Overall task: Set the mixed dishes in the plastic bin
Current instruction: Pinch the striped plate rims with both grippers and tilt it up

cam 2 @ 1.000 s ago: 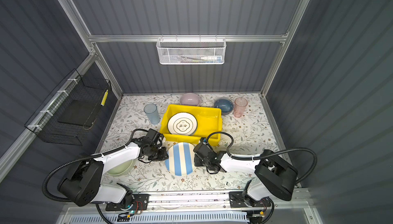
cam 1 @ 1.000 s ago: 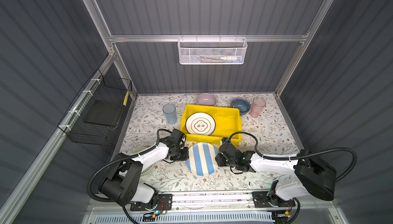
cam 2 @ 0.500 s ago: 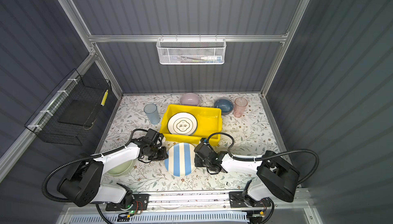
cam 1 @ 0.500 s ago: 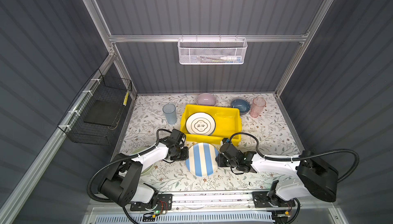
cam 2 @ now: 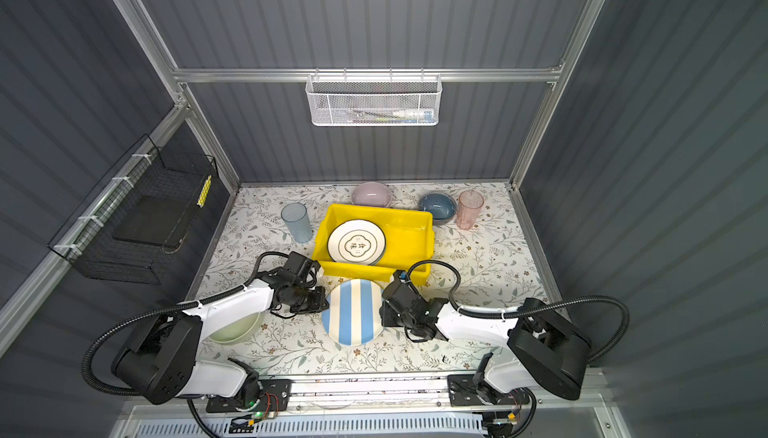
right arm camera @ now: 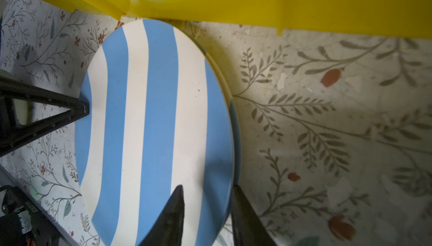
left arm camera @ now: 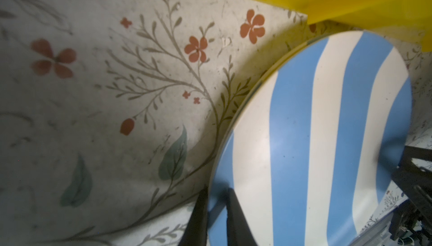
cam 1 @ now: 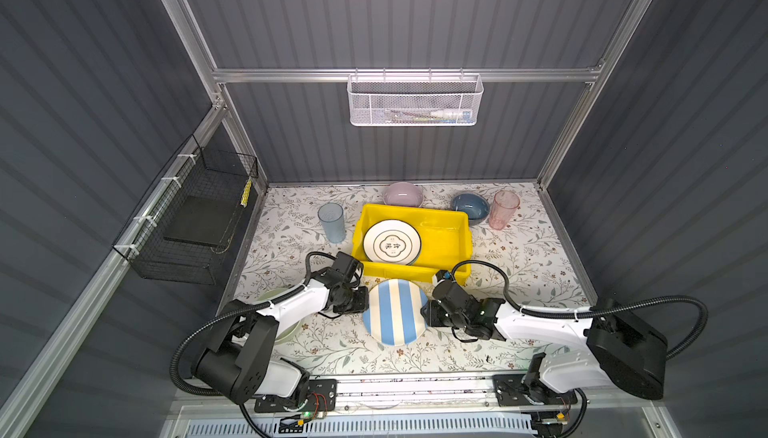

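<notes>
On your left, the pale green bowl sits on the counter under the left arm, and nothing has changed there. The change is at the left end effector. Over the last second its fingers have drawn together, and the left wrist view now shows them clamped on the left rim of the blue-white striped plate, one finger over the face and one outside the edge. The plate itself has not shifted. It lies on the counter just in front of the yellow plastic bin, its far edge close to the front wall, and you cannot tell yet whether any part is off the surface. On the plate's right side, the right end effector has kept its place and its opening. Its fingers stand apart astride the rim, and whether they press on it cannot be told. For you, this likely means the pickup has passed from lining up to gripping, and the right fingers have yet to close before a lift over the front wall. In the bin, the dark-rimmed lettered plate fills the left half and the right half is bare. Across the back, the blue tumbler, lilac bowl, dark blue bowl and pink tumbler are all still outside the bin.
</notes>
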Controlling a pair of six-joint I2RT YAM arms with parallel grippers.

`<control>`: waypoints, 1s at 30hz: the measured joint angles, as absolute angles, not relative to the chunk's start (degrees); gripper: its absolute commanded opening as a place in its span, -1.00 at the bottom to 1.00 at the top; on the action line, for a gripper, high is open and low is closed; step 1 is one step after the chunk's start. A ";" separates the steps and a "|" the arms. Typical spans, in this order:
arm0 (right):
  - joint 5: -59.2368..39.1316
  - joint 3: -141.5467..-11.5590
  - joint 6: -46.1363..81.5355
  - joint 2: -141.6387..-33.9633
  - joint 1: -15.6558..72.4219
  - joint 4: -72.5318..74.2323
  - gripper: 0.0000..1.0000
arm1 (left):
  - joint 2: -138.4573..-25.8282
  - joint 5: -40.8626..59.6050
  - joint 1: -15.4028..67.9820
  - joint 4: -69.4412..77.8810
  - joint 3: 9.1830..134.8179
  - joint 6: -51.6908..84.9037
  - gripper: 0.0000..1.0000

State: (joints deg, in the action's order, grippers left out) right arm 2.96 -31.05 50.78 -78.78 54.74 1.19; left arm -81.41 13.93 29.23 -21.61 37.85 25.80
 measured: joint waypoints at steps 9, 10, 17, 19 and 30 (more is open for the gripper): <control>0.80 -28.32 52.53 -78.19 53.32 5.96 -0.36 | -81.36 14.20 29.28 -21.12 37.74 26.00 -0.79; 0.58 -27.97 52.51 -78.02 53.21 6.46 -0.37 | -81.36 14.20 29.28 -21.12 37.74 26.00 -0.80; -1.80 -23.66 52.34 -75.31 52.80 11.18 -0.51 | -81.34 14.22 29.28 -20.58 37.58 26.00 -0.83; -2.63 -22.35 52.31 -73.54 52.80 12.45 -0.51 | -81.34 14.13 29.28 -20.47 37.56 25.98 -0.83; -4.95 -21.45 50.94 -67.48 52.86 17.72 -0.51 | -81.62 13.39 29.61 -20.36 37.39 26.00 -0.84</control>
